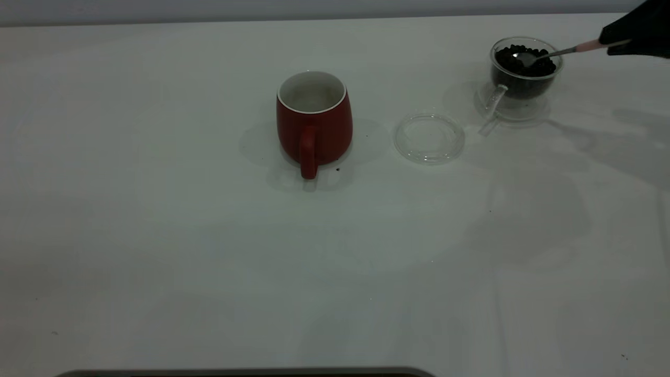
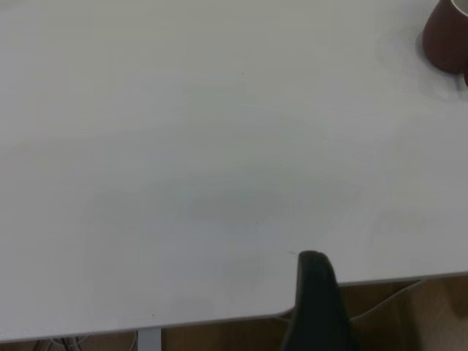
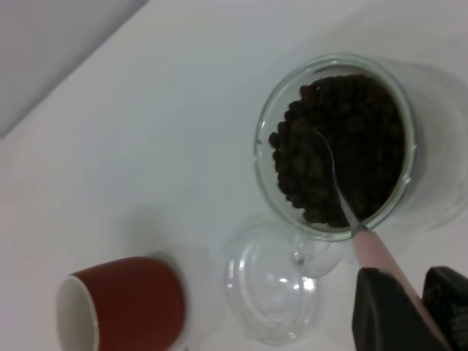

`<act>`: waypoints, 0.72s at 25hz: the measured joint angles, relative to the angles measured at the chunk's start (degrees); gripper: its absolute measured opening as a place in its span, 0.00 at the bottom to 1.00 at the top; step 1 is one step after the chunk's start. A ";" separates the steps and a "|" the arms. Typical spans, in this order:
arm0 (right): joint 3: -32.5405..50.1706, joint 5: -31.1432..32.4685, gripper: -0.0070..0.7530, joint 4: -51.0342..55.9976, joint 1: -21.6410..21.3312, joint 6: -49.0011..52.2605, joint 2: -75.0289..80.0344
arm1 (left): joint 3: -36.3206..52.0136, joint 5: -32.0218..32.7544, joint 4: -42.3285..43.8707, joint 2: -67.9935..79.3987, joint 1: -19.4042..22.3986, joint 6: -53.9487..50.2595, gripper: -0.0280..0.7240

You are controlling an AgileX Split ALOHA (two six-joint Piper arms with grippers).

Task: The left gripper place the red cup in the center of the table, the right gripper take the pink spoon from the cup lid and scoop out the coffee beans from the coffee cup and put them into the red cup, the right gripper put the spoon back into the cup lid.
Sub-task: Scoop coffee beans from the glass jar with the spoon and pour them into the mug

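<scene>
The wide white table point(image 1: 157, 235) carries three things in a loose row: the red cup point(image 1: 314, 123) standing upright near the middle, the clear cup lid point(image 1: 429, 137) lying flat just beside it, and the coffee cup point(image 1: 523, 73) on its saucer farther right.

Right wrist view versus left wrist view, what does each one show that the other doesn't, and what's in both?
Only the right wrist view shows the right gripper holding the pink spoon by its handle, the spoon's bowl resting among the coffee beans in the coffee cup, and the cup lid lying bare beside it. Only the left wrist view shows the table's near edge and one dark finger of the left gripper there. Both show the red cup on the white table.
</scene>
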 joint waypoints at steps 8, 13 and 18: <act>0.00 3.64 0.16 5.58 0.00 0.00 3.39 | 0.00 0.00 0.00 0.00 0.00 0.00 0.79; 0.00 6.41 0.16 8.18 -0.39 0.02 5.52 | 0.00 0.00 0.00 0.00 0.00 0.00 0.79; 0.00 10.03 0.16 9.60 -1.47 0.02 7.96 | 0.00 0.00 0.00 0.00 0.00 0.05 0.79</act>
